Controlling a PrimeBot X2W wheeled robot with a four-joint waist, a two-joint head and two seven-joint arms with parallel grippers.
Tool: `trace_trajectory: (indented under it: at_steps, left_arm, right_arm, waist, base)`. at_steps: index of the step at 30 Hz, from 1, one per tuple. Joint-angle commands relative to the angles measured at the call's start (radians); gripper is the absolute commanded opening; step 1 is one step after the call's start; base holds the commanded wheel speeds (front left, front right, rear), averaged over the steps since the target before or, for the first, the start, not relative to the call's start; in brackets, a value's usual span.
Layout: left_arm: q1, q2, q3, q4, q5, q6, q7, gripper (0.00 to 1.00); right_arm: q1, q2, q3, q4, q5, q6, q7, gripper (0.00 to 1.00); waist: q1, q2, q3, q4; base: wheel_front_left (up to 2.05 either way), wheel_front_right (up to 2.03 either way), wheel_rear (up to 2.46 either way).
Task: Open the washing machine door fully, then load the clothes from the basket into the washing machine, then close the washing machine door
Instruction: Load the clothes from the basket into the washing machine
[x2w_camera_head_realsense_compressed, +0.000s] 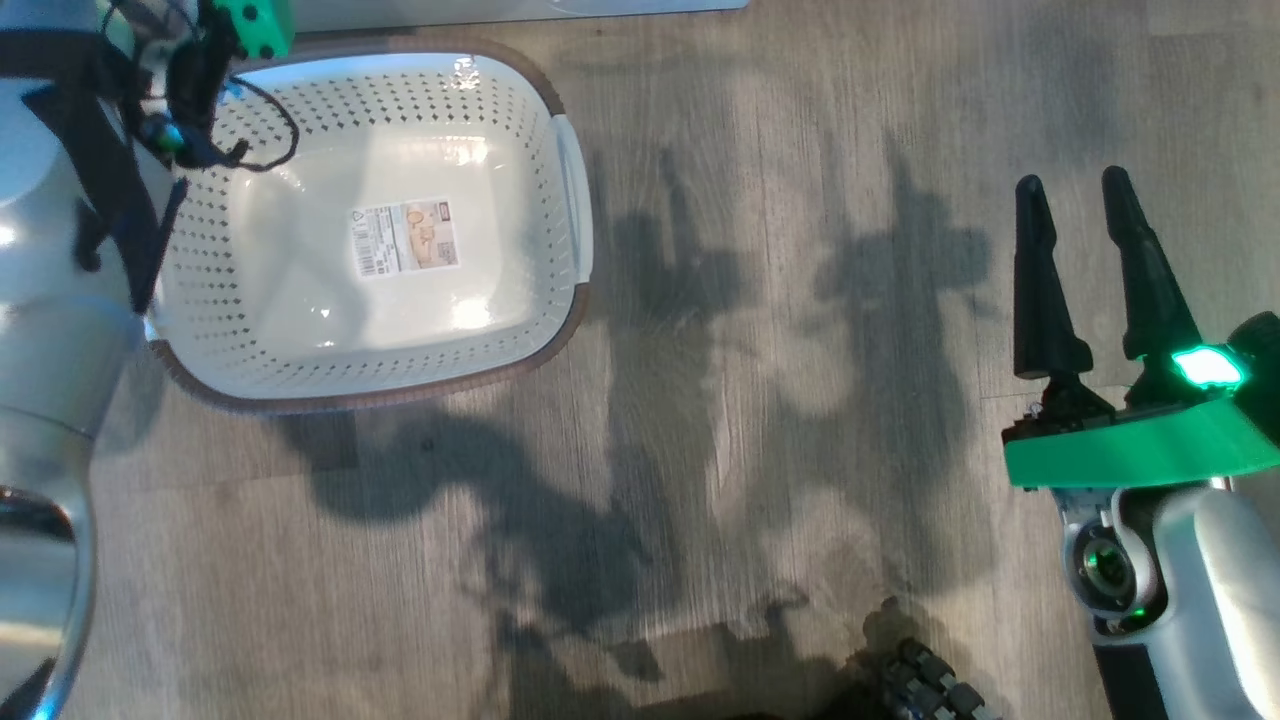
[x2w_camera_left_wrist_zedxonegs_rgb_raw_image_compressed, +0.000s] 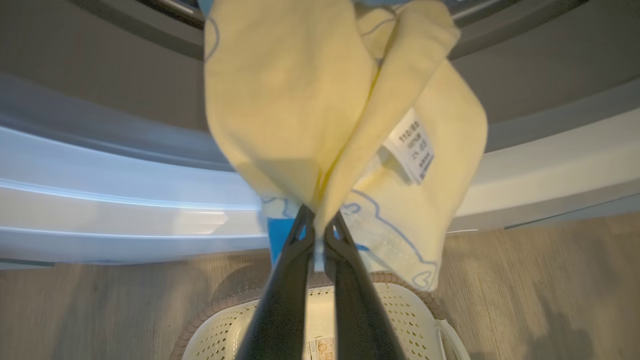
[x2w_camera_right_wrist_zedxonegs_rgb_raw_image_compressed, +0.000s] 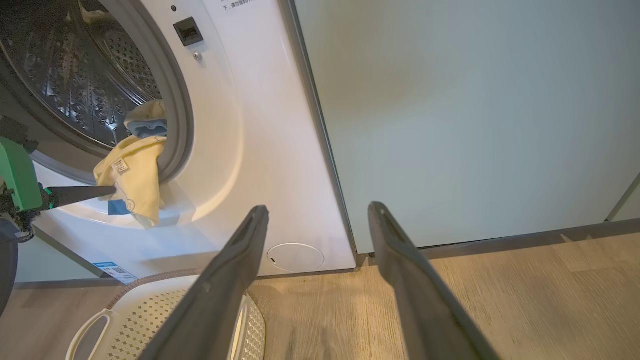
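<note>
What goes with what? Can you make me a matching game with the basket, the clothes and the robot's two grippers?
Things:
1. basket
2. clothes
3. left gripper
4. right gripper

States:
A. open, holding nothing
B. draped over the drum mouth of the washing machine
C. empty, on the floor
D. shut on the clothes

Pairs: 1-C, 2-B, 3-D, 4-A

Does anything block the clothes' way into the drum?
Nothing visible does. The clothes, pinched by the left gripper, drape over the gasket at its lower edge, and the drum mouth behind them is open.
</note>
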Motion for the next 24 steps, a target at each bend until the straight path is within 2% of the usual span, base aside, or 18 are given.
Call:
trace_trajectory:
  at_steps: [1,6,13,24]
  left_arm:
    - [-0.057,0.055,0.022,-0.054,-0.002,-0.003,0.023,0.00]
    - [-0.094,0.075,0.031,-0.147,-0.019,0.023,0.105,0.00]
    - [-0.159,0.133,0.045,-0.260,-0.014,0.068,0.200,0.00]
    - [-0.272,0.216,0.059,-0.330,0.034,0.113,0.259,0.00]
  right_arm:
    - [-0.003,-0.008,0.011,-0.027,-0.005,0.004,-0.007,1.00]
    - [-0.008,-0.008,0.007,-0.036,0.007,0.004,-0.007,1.00]
    - [-0.010,-0.008,0.016,-0.055,0.050,0.004,-0.007,1.00]
    - [-0.001,-0.008,0.044,-0.089,0.114,0.004,-0.007,1.00]
  waist:
    - [0.0000,0.0000,0.001,0.003]
    - [0.0000,0.0000,0.020,0.003]
    - [0.0000,0.0000,0.056,-0.042]
    - [0.0000,0.0000,0.118,-0.128]
  base:
    - [0.00,0.00,0.00]
    - [0.00,0.00,0.00]
    - [0.00,0.00,0.00]
    - [0.00,0.00,0.00]
